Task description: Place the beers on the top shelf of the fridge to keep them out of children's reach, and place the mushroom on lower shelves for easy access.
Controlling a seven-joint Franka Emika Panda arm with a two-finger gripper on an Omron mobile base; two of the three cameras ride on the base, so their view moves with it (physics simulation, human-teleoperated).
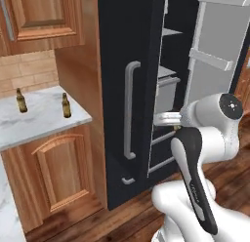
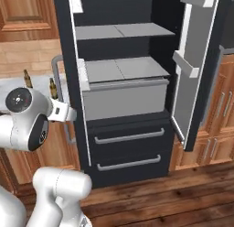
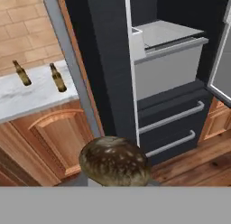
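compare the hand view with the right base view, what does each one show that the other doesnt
Only the hand view: the small speckled tan-brown mushroom up close at the shut gripper, and the arched wooden cabinet door under the counter.

Only the right base view: the uppermost light-grey top shelf of the fridge, and the open door's inner grey rack.

Both: the two slim amber-brown beer bottles standing on the white marble counter, the tall dark fridge, its white bin, and two dark drawers with grey handles.
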